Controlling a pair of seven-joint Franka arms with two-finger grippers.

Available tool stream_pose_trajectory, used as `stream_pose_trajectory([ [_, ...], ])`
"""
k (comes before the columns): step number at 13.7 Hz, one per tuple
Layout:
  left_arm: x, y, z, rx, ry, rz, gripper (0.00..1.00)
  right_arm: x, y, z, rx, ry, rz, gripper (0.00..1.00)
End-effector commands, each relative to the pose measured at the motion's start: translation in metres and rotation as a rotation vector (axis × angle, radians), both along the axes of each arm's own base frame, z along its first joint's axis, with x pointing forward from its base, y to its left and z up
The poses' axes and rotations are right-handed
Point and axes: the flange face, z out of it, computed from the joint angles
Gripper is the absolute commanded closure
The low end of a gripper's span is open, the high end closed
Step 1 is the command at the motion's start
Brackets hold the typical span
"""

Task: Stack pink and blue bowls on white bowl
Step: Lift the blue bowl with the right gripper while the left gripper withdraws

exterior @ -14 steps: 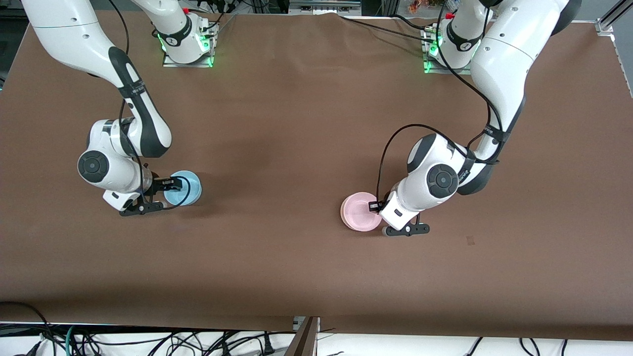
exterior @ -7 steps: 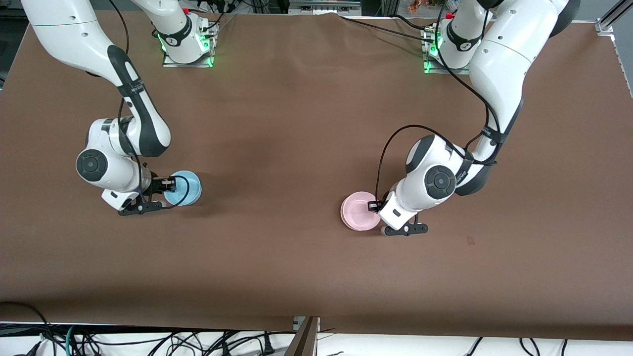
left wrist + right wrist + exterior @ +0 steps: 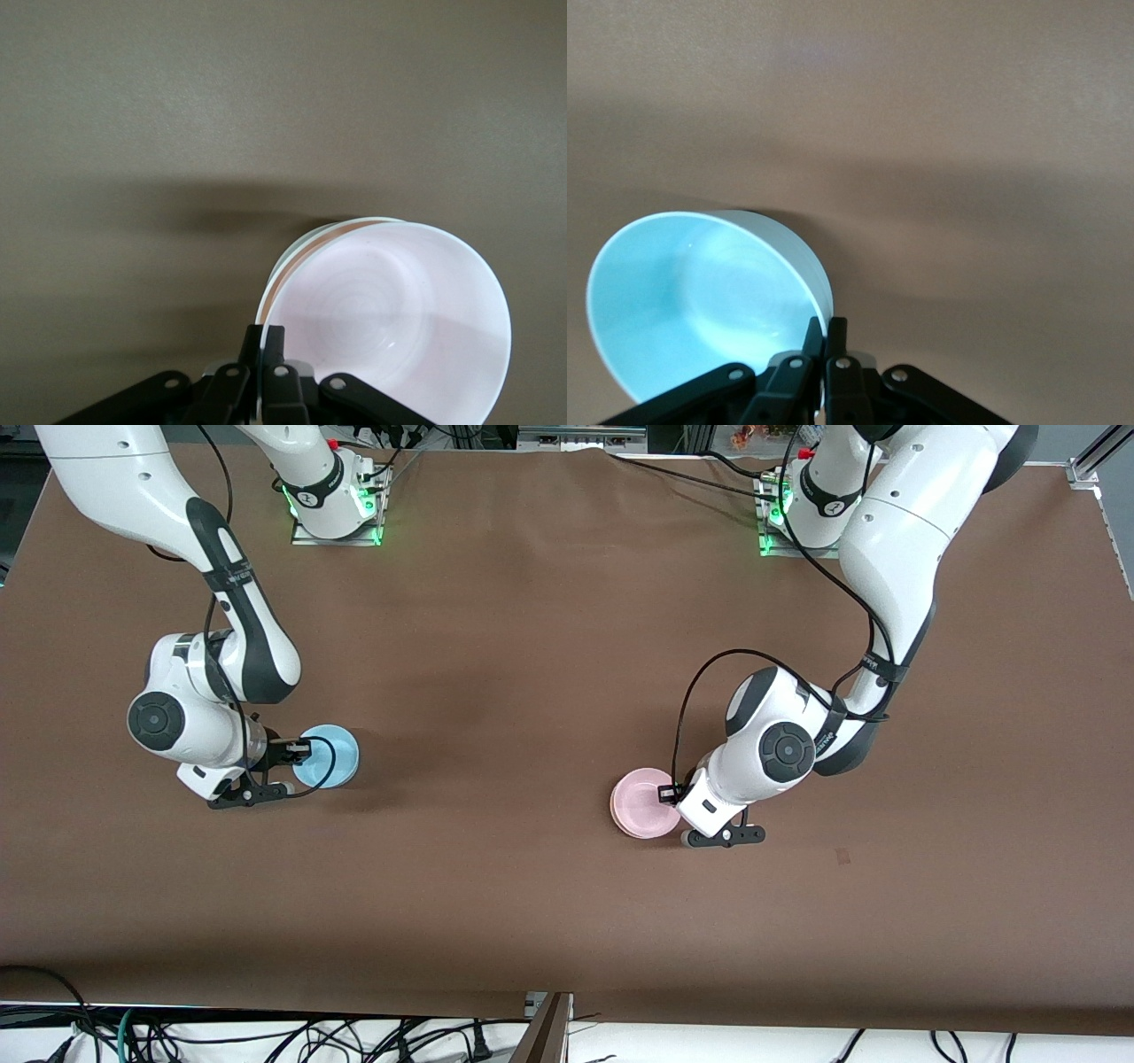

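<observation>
Change: right gripper [image 3: 297, 750] has clamped onto the blue bowl [image 3: 328, 755] rim since a second ago and lifted it slightly; left side unchanged.
Right jaws: pinched on the blue bowl's rim [image 3: 819, 305], toward the right arm's end of the table.
Left jaws: left gripper [image 3: 671, 794] pinched on the pink bowl [image 3: 642, 803] rim; a white bowl [image 3: 292, 257] shows nested under it.
Key relation: the pink-on-white stack lies well apart from the blue bowl, toward the left arm's end.
Next, judged: carry blue across onto the stack.

Left gripper [image 3: 666, 794] and right gripper [image 3: 301, 751] low over table; jaws clamped.
</observation>
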Motion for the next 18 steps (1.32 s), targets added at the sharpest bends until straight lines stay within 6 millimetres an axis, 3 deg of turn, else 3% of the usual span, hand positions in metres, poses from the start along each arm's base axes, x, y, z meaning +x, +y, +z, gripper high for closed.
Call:
stream_pose_trajectory([
  [1, 0.004, -0.006, -0.001, 0.003, -0.021, -0.006, 1.00, 0.010, -0.007, 0.021, 0.035, 0.040, -0.036, 1.00],
  [3, -0.001, -0.017, -0.001, 0.004, -0.022, -0.022, 1.00, 0.025, -0.014, 0.042, 0.066, 0.050, -0.069, 1.00],
  [6, -0.001, -0.017, -0.002, 0.009, -0.022, -0.024, 1.00, 0.041, -0.006, 0.061, 0.105, 0.069, -0.085, 1.00],
  [10, -0.002, -0.016, -0.003, 0.010, -0.018, -0.024, 1.00, 0.050, 0.012, 0.077, 0.170, 0.041, -0.151, 1.00],
  [12, -0.002, -0.017, -0.002, 0.010, -0.015, -0.022, 1.00, 0.051, 0.038, 0.083, 0.165, 0.036, -0.166, 1.00],
  [13, -0.001, -0.016, -0.001, 0.008, -0.016, -0.019, 0.74, 0.051, 0.048, 0.085, 0.159, 0.034, -0.185, 1.00],
  [14, 0.001, -0.010, -0.002, 0.010, -0.019, -0.028, 0.01, 0.051, 0.057, 0.086, 0.156, 0.036, -0.201, 1.00],
  [18, 0.006, -0.003, 0.026, 0.018, -0.026, -0.019, 0.00, 0.051, 0.101, 0.096, 0.260, 0.049, -0.265, 1.00],
])
